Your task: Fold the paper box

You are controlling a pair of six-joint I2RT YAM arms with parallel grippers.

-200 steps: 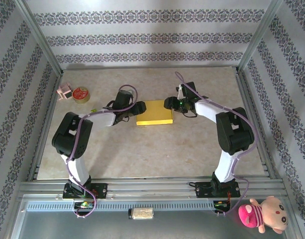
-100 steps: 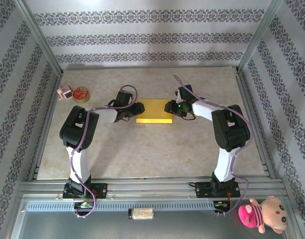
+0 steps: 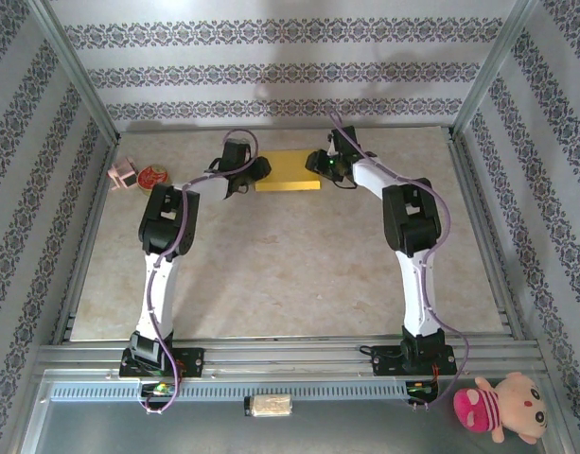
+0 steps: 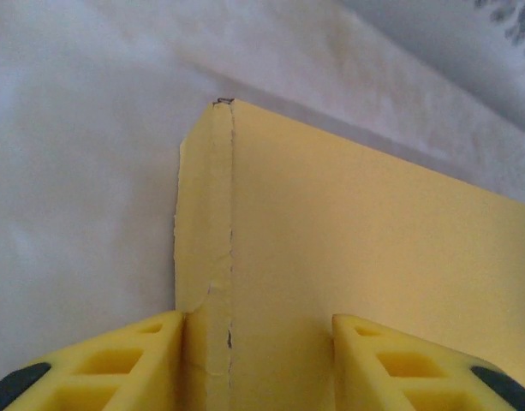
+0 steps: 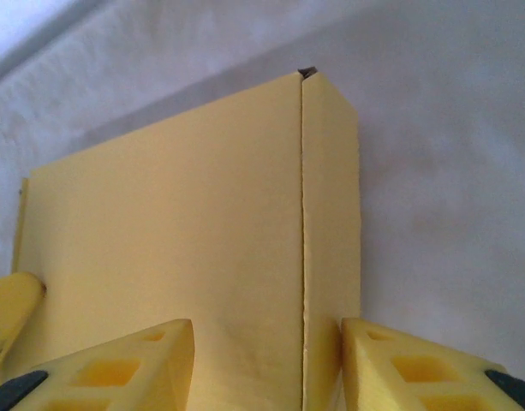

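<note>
Squaring the paper box (image 3: pixel 288 171) calls for even pressure from both ends. It lies flat, yellow face up, at the 12 o'clock edge of the table (image 3: pixel 271 284), well apart from the red tin (image 3: pixel 153 178) at 10 o'clock. The left claw (image 3: pixel 260 170) is set at its 9 o'clock end and the right claw (image 3: pixel 314 165) at its 3 o'clock end. Each is part closed astride a creased edge, clamped on the box. Both ends are judged best pressed inward together, gently, so that the thin card is neither buckled nor slid off line.
</note>
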